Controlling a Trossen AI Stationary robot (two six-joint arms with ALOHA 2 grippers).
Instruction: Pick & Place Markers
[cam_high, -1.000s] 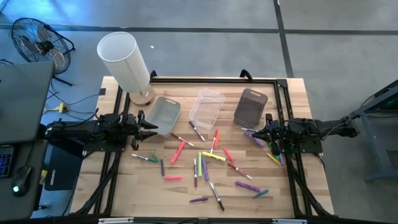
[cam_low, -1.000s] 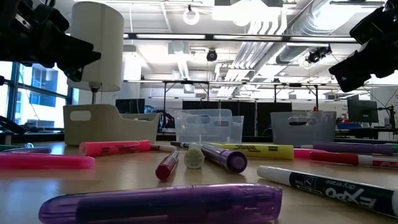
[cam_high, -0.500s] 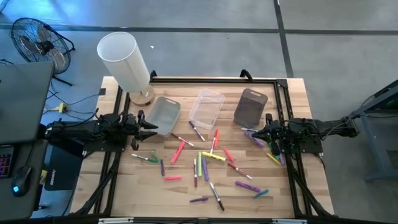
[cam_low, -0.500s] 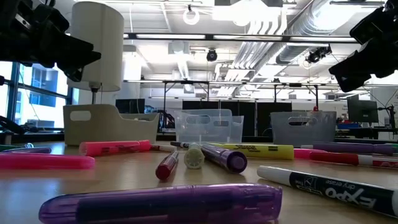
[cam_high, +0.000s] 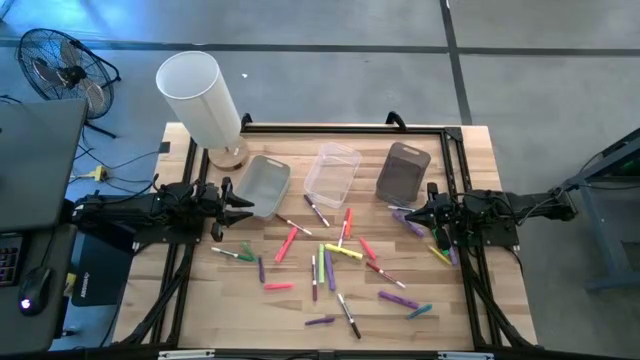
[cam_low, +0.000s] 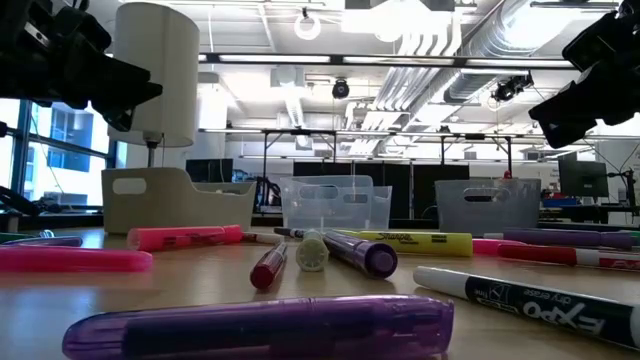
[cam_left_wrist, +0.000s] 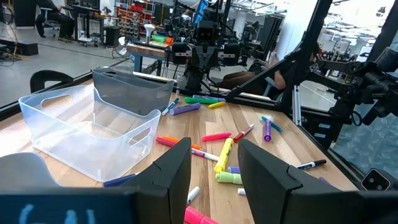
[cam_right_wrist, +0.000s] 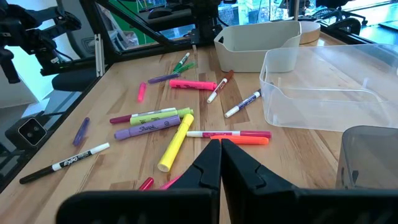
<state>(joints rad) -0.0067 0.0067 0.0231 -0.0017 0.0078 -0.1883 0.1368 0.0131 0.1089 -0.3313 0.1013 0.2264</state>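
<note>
Seen from above: a light wooden worktop (cam_high: 230, 300) inside a black metal frame (cam_high: 340, 127), with two dark arms reaching in from opposite sides.

About two dozen thin capped markers (cam_high: 330, 262) in pink, red, yellow, green and purple, scattered flat across the middle and front of the worktop. None lifted, none visibly in a bin. A few purple and yellow ones close under the right arm.

Behind the markers, three small rectangular plastic bins in a row: off-white opaque bin (cam_high: 262, 184), clear bin (cam_high: 333, 172), smoky grey bin (cam_high: 402, 172).

Left pincer (cam_high: 245, 205) just beside the off-white bin, above the worktop, jaws partly apart, holding nothing. Right pincer (cam_high: 415, 213) in front of the grey bin, jaws pressed fully together, empty.

Step in hand, judged from the layout: choosing a first marker, both arms still. Best done by picking a marker lying apart from its neighbours, such as the long pink highlighter (cam_high: 288, 243). Turn the wrist so the jaws cross the barrel, come straight down, close at mid-length. Open the right pincer before any descent. Avoid the overlapped cluster in the centre at first.

Room for moving: open wood along the front and left edges; tighter near the bin walls and frame rails. A tall white cylinder (cam_high: 198, 95) at the back left corner, close to the left arm's lifting path. Some front markers near the worktop edge, likely to roll off if nudged.
</note>
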